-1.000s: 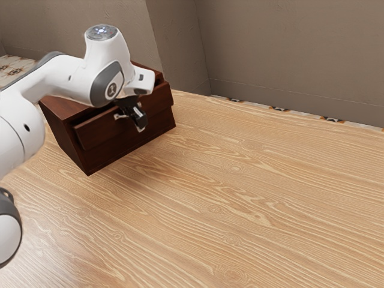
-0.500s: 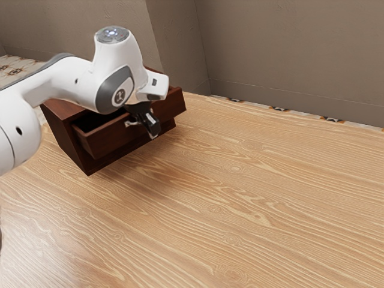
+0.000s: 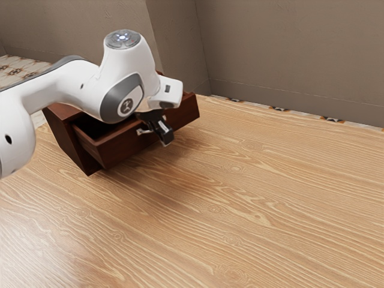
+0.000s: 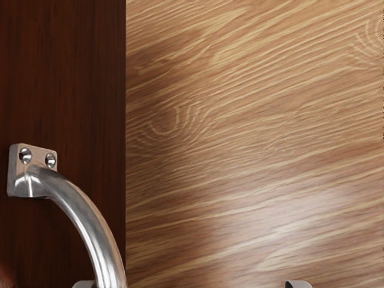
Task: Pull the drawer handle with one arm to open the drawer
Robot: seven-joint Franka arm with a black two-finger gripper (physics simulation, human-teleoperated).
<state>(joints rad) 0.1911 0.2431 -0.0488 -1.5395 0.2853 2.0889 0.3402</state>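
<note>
A dark wooden cabinet [image 3: 63,123] stands on the wooden floor at the exterior view's left. Its drawer [image 3: 129,147] juts out well past the cabinet's front. My gripper [image 3: 161,133] is at the drawer's front, on the curved metal handle [image 3: 146,130]. In the wrist view the handle [image 4: 84,216] arcs from its screwed mount across the drawer front [image 4: 60,78] toward my hand. Two fingertips [image 4: 83,283] stand far apart there. One is beside the handle and the other is over the floor, so the gripper is open and hooked on the handle.
Wood-grain floor [image 3: 252,192] spreads wide to the exterior view's right and front of the cabinet. Grey walls [image 3: 288,48] rise behind, with a corner close behind the cabinet. My white arm [image 3: 72,90] reaches over the cabinet's top.
My gripper has moved toward the exterior view's right with the handle, and the drawer has slid steadily further out of the cabinet.
</note>
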